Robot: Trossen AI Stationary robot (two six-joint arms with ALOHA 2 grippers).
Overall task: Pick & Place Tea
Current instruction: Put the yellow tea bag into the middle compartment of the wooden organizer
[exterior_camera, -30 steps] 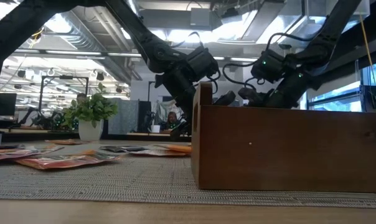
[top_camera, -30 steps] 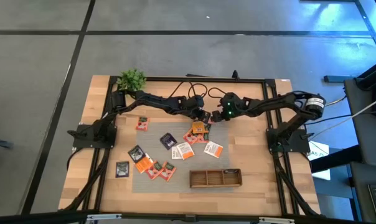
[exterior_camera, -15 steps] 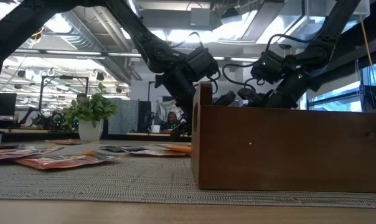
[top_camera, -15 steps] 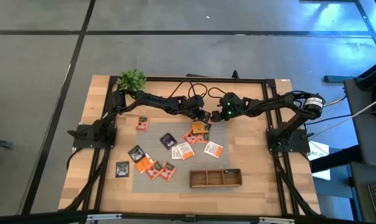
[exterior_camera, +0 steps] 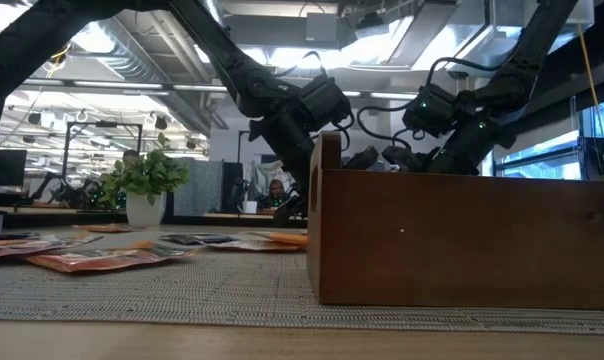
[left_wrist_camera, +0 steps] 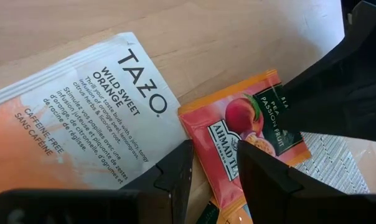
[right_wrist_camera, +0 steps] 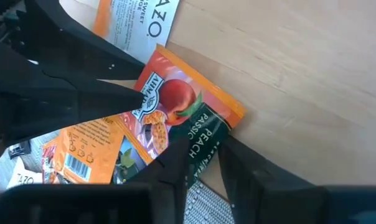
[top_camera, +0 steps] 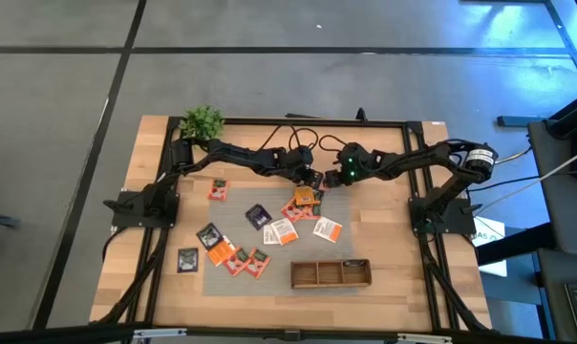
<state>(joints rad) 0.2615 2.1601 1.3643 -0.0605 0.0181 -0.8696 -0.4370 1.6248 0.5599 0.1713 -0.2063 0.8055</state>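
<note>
High view, grippers: left gripper (top_camera: 311, 180) and right gripper (top_camera: 325, 182) met nose to nose over the peach sachet (top_camera: 306, 197) at the mat's (top_camera: 269, 279) far edge; finger gap unreadable here.
High view, tea: other sachets (top_camera: 233, 258) scattered on the mat, tray (top_camera: 331, 274) near the front edge, bare wood to the right.
Low view: tray wall (exterior_camera: 462, 240) hid both fingertips; sachets (exterior_camera: 102, 258) lay flat at left.
Left wrist: fingers (left_wrist_camera: 175, 177) slightly apart, straddling the peach sachet (left_wrist_camera: 244, 140) edge beside the Tazo sachet (left_wrist_camera: 82, 118); grip unclear.
Right wrist: fingers (right_wrist_camera: 175, 165) narrowly apart over the peach sachet (right_wrist_camera: 175, 112), its corner on bare wood; hold unclear.
</note>
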